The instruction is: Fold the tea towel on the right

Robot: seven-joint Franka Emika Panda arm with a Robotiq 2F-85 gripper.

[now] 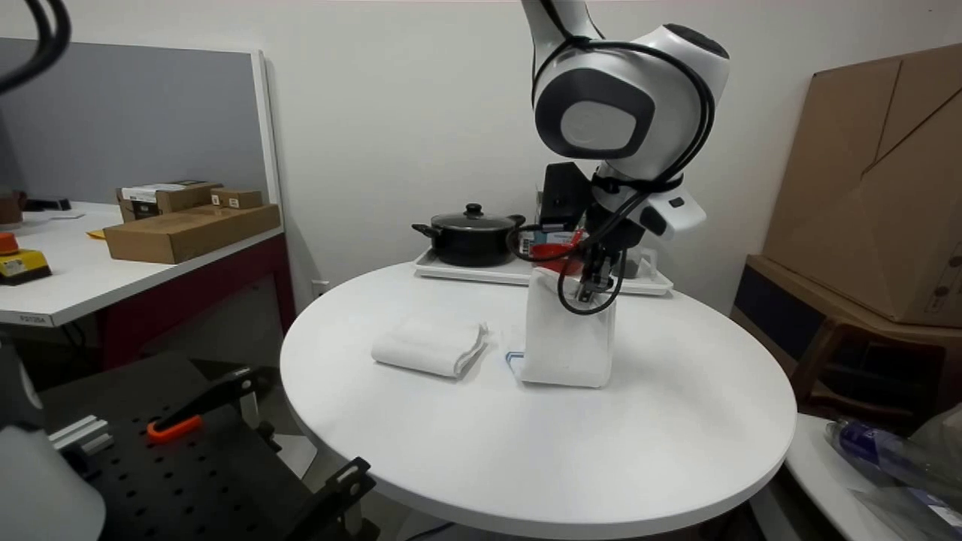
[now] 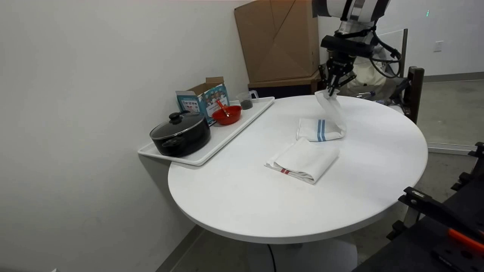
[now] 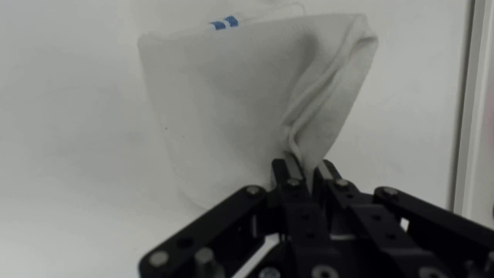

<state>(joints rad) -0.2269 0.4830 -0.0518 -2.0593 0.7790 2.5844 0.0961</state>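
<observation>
The tea towel with blue stripes is white and shows in both exterior views (image 1: 567, 342) (image 2: 336, 115). Its lower part lies on the table, and its upper part is lifted nearly upright. My gripper shows in both exterior views (image 1: 589, 293) (image 2: 332, 91) and is shut on the towel's raised edge. In the wrist view the towel (image 3: 231, 96) bunches into creases between the fingertips (image 3: 307, 168), with its blue stripes at the far side. A folded white towel with a red stripe lies beside it, apart, in both exterior views (image 1: 428, 346) (image 2: 308, 160).
The round white table (image 1: 564, 466) carries both towels. At the wall side stands a white tray (image 2: 242, 132) with a black lidded pot (image 2: 179, 136), a red bowl (image 2: 228, 116), a blue box (image 2: 215, 98) and a clear cup (image 2: 246, 101). A large cardboard box (image 1: 879, 188) stands beyond the table.
</observation>
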